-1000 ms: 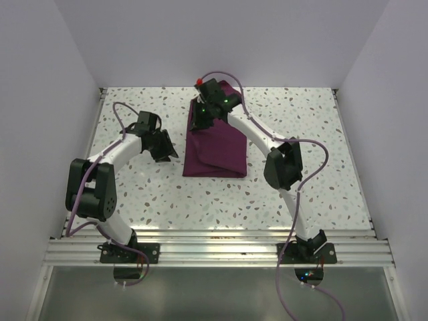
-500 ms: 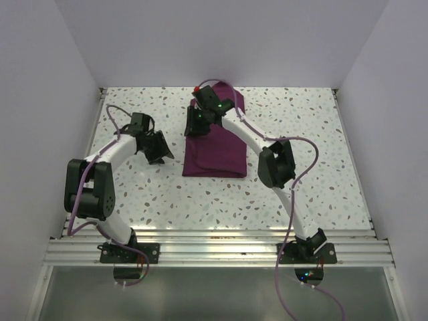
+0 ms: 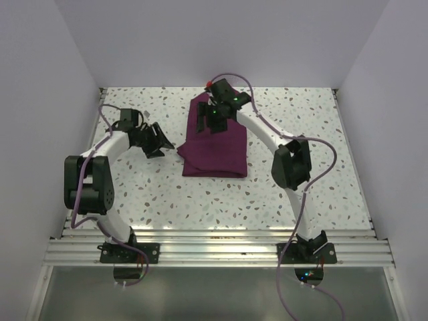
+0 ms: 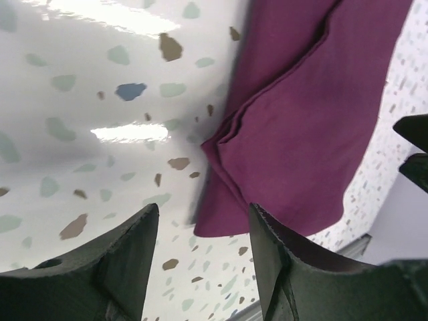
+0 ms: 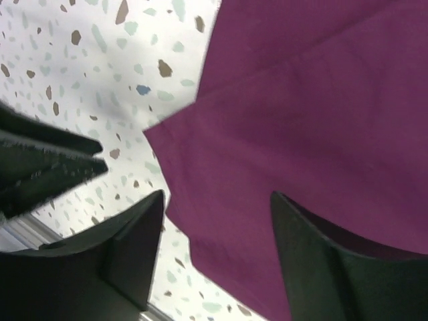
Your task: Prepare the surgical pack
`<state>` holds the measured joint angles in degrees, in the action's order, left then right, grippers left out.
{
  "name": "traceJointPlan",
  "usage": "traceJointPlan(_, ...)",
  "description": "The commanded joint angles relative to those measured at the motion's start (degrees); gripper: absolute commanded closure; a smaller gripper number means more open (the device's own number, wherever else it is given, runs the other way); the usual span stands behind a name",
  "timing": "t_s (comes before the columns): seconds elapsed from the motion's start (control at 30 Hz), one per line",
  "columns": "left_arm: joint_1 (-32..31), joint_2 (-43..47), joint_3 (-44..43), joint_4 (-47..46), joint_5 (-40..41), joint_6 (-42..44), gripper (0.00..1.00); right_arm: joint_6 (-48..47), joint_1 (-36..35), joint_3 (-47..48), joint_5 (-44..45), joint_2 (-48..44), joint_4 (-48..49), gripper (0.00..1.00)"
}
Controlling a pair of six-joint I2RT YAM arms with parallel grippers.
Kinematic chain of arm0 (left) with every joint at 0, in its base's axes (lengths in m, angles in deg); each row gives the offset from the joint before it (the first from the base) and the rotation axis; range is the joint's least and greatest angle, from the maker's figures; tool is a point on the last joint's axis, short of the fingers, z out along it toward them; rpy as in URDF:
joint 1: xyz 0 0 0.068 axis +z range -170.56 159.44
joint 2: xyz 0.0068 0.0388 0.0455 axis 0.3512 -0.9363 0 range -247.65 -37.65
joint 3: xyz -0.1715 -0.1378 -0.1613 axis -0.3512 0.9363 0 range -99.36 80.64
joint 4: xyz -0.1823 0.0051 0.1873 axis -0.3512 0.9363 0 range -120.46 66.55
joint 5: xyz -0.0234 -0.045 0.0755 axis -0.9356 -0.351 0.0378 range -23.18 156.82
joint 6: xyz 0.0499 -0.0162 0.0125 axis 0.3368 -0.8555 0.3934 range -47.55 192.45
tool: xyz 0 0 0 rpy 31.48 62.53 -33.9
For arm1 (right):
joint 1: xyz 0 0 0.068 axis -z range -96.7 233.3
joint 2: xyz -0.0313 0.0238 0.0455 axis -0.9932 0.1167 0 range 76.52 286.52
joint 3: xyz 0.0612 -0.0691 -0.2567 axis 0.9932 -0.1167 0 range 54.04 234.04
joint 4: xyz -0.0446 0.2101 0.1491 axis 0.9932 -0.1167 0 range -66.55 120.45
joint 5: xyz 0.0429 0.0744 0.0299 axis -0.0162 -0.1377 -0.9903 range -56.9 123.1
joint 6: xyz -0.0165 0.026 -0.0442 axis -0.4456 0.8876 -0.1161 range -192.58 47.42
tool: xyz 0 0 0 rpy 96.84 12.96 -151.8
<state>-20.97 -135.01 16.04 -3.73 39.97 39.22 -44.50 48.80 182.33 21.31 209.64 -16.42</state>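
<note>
The surgical pack (image 3: 217, 152), a folded purple-maroon cloth, lies flat on the speckled table (image 3: 301, 120), its layered edges showing in the left wrist view (image 4: 301, 120). My right gripper (image 3: 211, 123) hangs open just above the pack's far left part. In its wrist view (image 5: 217, 200) the cloth (image 5: 314, 114) lies below the spread fingers, apart from them. My left gripper (image 3: 159, 143) stands open to the left of the pack, over bare table. Its fingers (image 4: 134, 254) hold nothing, and the pack's near corner lies beyond them.
White walls close the table on the left, far and right sides. A metal rail (image 3: 214, 251) with the arm bases runs along the near edge. The left gripper's fingers (image 5: 47, 167) show at the left of the right wrist view.
My right gripper has opened and let go of the cloth, which now lies flat with its left corner pushed out. The left gripper has opened wider and drawn back to the left.
</note>
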Motion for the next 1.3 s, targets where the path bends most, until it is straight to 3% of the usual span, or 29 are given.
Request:
traceJointPlan(0.0, 0.14, -3.70, -1.85, -6.85, -9.25, -0.42, 0.40, -4.43, 3.64, -7.50, -3.05, -10.59, -0.51, 0.35)
traceJointPlan(0.03, 0.14, -4.50, -2.02, -7.38, -9.88, -0.78, 0.40, -4.43, 5.65, -10.66, -5.50, -14.08, 0.46, 0.40)
traceJointPlan(0.07, -0.03, -5.03, -2.28, -8.69, -10.41, -1.39, 0.40, -4.52, 6.72, -17.39, -6.31, -15.94, 1.77, 0.51)
traceJointPlan(0.13, -0.04, -6.69, -2.72, -9.93, -12.25, -2.10, 0.41, -4.26, 9.26, -26.71, -9.98, -20.94, 6.25, 0.60)
traceJointPlan(0.27, -0.47, -10.73, -4.30, -10.29, -13.31, -2.71, 0.43, -6.36, 10.86, -33.54, -19.72, -23.43, 10.48, 0.78)
traceJointPlan(0.53, -0.74, -14.96, -6.42, -10.55, -13.93, -2.80, 0.44, -2.94, 10.77, -40.74, -33.38, -21.59, 19.44, 0.94)
traceJointPlan(0.63, -0.83, -16.54, -7.03, -10.90, -14.11, -3.24, 0.51, -0.57, 10.86, -44.69, -34.44, -20.45, 24.63, 1.00)
traceJointPlan(0.7, -0.91, -17.51, -7.91, -10.99, -13.58, -3.50, 0.58, -0.22, 10.77, -46.45, -35.31, -19.83, 26.65, 1.00)
traceJointPlan(0.77, -0.91, -19.08, -9.05, -10.38, -13.75, -3.42, 0.72, -0.21, 10.77, -49.79, -35.76, -20.09, 28.84, 1.00)
traceJointPlan(1.03, -1.00, -21.20, -10.81, -9.06, -13.23, -2.45, 1.00, -2.23, 11.56, -57.71, -35.49, -17.98, 31.58, 1.00)
traceJointPlan(1.27, -0.91, -21.20, -12.57, -5.46, -9.63, 0.18, 1.00, -5.13, 13.32, -64.04, -34.27, -23.69, 27.98, 1.00)
